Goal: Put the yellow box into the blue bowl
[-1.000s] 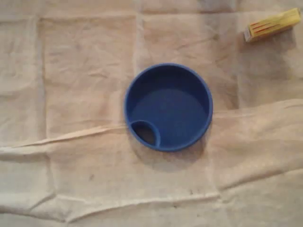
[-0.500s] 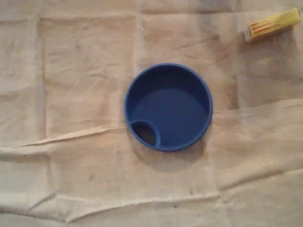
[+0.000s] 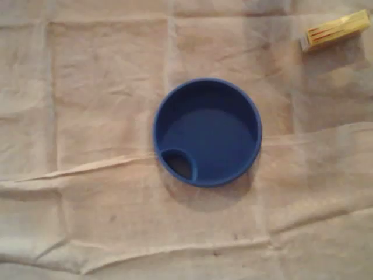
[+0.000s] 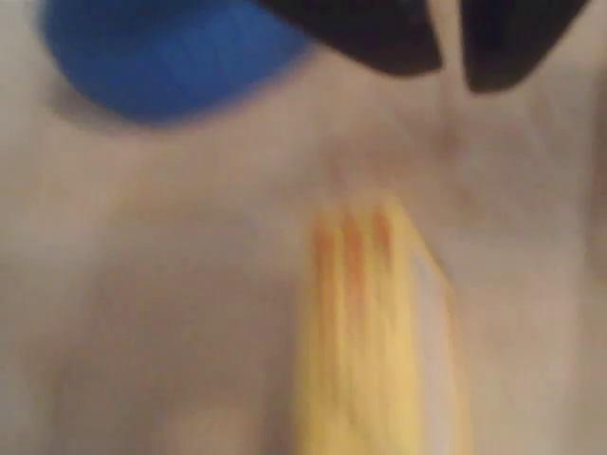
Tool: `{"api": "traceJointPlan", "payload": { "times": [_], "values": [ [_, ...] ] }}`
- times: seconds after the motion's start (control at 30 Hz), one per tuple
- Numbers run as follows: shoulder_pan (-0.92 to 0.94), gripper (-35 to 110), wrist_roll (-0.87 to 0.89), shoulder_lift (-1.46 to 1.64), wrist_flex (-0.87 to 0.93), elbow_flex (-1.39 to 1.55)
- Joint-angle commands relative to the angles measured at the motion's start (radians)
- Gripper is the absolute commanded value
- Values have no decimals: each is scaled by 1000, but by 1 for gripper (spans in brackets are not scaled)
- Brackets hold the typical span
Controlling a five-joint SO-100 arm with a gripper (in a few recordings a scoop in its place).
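The bowl (image 3: pixel 210 131) is round and deep blue. It stands upright and empty in the middle of the overhead view, with a small oval pocket (image 3: pixel 179 165) inside its rim at lower left. The box (image 3: pixel 334 31) is slim and yellow, with red stripes and a pale end face. It lies flat and slightly slanted at the top right corner, well apart from the bowl. In the blurred wrist view the box (image 4: pixel 375 332) runs up from the bottom edge, stripes at its far end, and the bowl (image 4: pixel 171 57) sits at top left.
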Motion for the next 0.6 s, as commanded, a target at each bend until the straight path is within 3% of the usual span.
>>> {"api": "traceJointPlan", "payload": {
  "times": [0.0,0.17,0.4,0.57],
  "values": [
    [-52,0,49,-12,-34,-28],
    [-66,3,124,-34,-115,-2],
    [-66,18,152,-121,-144,51],
    [-69,19,150,-164,-149,37]
  ]
}}
